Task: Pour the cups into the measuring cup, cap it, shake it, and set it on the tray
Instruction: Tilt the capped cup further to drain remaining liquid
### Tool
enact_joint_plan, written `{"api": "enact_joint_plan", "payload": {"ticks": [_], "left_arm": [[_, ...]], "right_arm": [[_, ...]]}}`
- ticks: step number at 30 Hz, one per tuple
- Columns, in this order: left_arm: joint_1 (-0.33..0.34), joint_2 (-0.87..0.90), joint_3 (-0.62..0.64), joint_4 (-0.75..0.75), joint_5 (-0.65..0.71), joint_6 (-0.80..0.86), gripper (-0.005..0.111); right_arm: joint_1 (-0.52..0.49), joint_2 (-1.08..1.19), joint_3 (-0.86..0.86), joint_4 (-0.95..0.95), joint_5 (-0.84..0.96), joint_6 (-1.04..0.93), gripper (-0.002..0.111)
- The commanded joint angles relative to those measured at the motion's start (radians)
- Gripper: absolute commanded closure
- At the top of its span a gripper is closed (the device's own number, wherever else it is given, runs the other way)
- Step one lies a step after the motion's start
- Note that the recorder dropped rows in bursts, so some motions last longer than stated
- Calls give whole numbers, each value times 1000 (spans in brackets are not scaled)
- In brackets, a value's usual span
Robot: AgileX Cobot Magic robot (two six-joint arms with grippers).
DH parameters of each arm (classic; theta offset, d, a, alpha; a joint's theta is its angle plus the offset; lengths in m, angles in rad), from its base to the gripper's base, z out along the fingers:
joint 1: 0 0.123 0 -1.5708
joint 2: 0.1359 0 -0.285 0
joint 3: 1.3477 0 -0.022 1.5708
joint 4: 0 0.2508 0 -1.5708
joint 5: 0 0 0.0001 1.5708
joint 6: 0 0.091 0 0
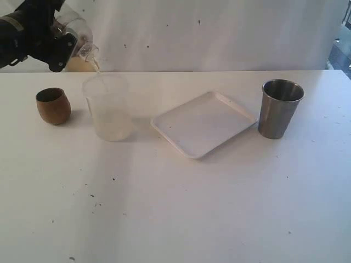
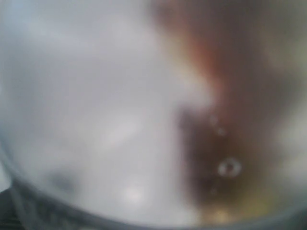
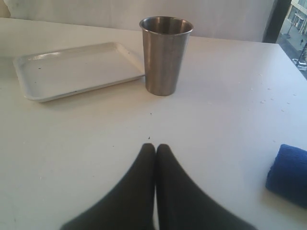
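**Item 1. Right claw**. Nearest thing in its own wrist view. The two dark fingers are pressed flat together with nothing between them, well above the bare worktop. It does not show in the exterior view.

**Item 2. Blue cloth**. Folded, lying on the worktop to one side of the right claw, well apart from the other things.

**Item 3. Tray**. White and flat with a low rim, lying askew at mid-worktop. Nothing is on it.

**Item 4. Steel tumbler**. Upright, just beside the tray's right-hand corner.

**Item 5. Measuring cup**. Upright and uncapped, left of the tray with a gap between them. What it contains is hard to tell.

**Item 6. Wooden cup**. Upright, left of the measuring cup and apart from it.

**Item 7. Left claw**. Farthest back, raised above and behind the measuring cup.
- The jaws are spread wide around a translucent cup, which is gripped and tipped towards the measuring cup.
- A thin amber stream runs from its lip down to the measuring cup's mouth.
- The left wrist view is blurred and shows only a whitish wall and brown liquid with bubbles.
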Motion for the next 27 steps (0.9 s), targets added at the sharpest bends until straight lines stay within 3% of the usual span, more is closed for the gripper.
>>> {"api": "enact_joint_plan", "payload": {"ticks": [1, 9, 27], "left_arm": [[-3, 4, -49, -4, -35, -14, 107], [-15, 28, -117, -6, 3, -5, 107], [-15, 28, -117, 57, 3, 5, 107]], "right_arm": [[-2, -5, 1, 0, -5, -6, 108], [-2, -5, 1, 0, -5, -6, 108], [-2, -5, 1, 0, -5, -6, 108]]}}
